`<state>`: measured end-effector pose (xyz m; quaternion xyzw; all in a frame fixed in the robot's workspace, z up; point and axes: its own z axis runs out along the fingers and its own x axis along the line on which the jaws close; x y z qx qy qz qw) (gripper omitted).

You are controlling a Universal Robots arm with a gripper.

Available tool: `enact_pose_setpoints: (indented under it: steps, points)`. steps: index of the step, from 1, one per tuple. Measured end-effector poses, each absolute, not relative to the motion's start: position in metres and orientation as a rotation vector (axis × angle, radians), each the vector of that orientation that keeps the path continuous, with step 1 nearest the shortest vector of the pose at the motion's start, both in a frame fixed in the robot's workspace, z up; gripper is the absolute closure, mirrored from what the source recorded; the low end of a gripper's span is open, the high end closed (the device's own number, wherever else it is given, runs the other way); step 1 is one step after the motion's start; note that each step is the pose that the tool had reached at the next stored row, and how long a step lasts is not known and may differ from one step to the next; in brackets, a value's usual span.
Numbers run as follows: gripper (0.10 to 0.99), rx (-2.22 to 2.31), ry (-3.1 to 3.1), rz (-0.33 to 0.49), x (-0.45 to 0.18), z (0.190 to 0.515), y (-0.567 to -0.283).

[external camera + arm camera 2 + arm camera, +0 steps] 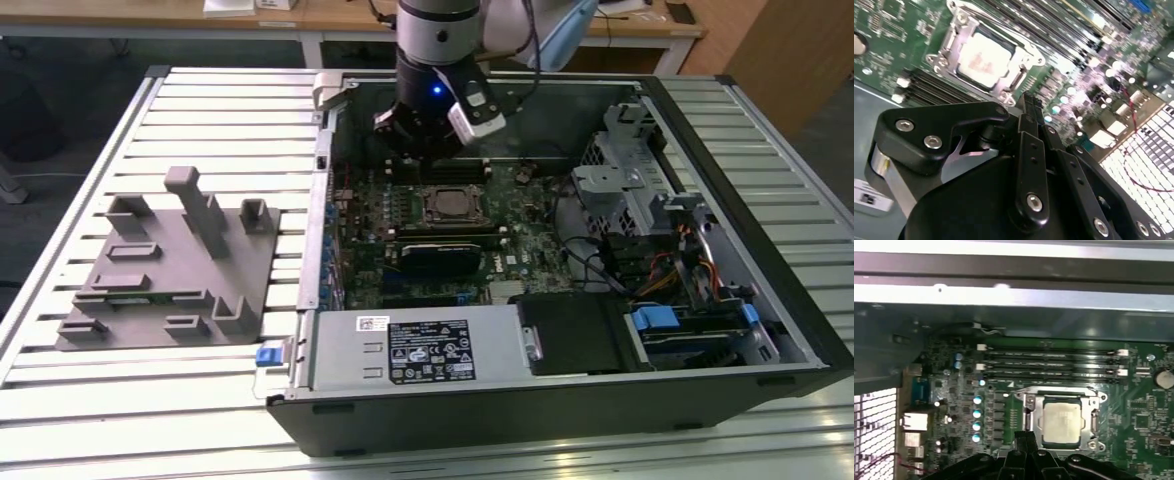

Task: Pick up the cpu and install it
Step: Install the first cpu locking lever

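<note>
The cpu (pixel 985 57) (pixel 1063 424), a pale silvery square chip, lies flat inside the metal-framed socket (pixel 451 199) on the green motherboard (pixel 1134 410). My gripper (pixel 427 155) hangs inside the open computer case, just above the board and beside the socket, on its far side in the exterior view. In both wrist views the two black fingers (pixel 1029 107) (pixel 1026 440) are pressed together with nothing between them. Their tips stand a short way off the socket frame's edge, apart from the chip.
Memory slots (pixel 1049 362) run along the board beside the socket. A silver power-supply box (pixel 414 345) and a black drive bay (pixel 574 330) sit at the case front, and a metal drive cage (pixel 641 190) stands at the exterior view's right. A grey fixture tray (pixel 167 265) lies on the slatted table.
</note>
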<state>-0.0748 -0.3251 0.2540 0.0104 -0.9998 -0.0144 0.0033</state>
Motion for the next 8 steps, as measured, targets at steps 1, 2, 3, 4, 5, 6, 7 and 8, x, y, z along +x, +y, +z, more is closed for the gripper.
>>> enact_pose_setpoints:
  steps: [1,2,3,4,5,6,7,8]
  points:
    - [0.980,0.033,-3.136,-0.045,-0.078,0.254,-0.325]
    - [0.980,0.033,-3.137,-0.045,-0.080,0.254,-0.325]
    - [0.980,0.033,-3.139,-0.045,-0.083,0.254,-0.325]
    - [0.980,0.033,-3.139,-0.045,-0.085,0.254,-0.325]
    - [0.980,0.033,-3.140,-0.045,-0.088,0.254,-0.325]
    - [0.980,0.033,-3.141,-0.045,-0.090,0.254,-0.325]
    - [0.980,0.033,-3.141,-0.045,-0.092,0.254,-0.325]
    - [0.980,0.033,-3.142,-0.045,-0.094,0.254,-0.325]
